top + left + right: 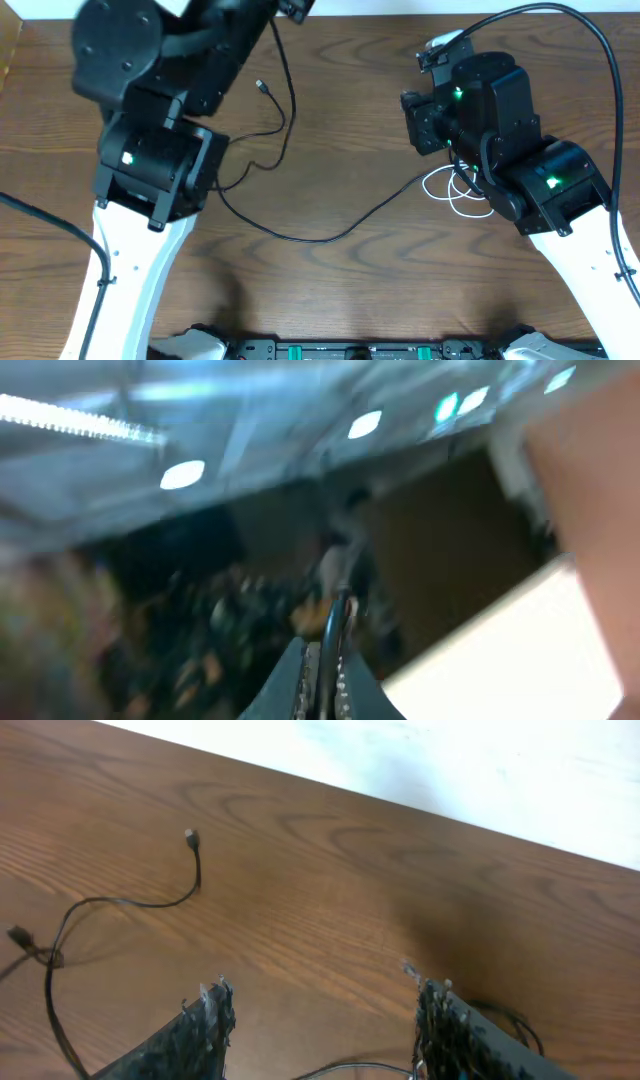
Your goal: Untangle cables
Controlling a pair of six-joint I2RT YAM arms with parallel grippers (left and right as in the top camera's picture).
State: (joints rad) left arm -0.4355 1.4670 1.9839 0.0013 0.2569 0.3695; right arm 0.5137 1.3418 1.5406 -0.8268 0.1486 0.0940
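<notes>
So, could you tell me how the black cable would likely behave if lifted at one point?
Probably floppy: the black cable lies in loose curves on the table, so it should sag either side of a grip. Likely light, being so thin. Where it reaches the looped white cable, it may drag that along.

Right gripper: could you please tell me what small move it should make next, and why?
Probably draw back and lower onto the white cable: the right gripper is open and empty, the left gripper is shut on the raised black cable, and the two cables appear to meet under the right arm.
</notes>
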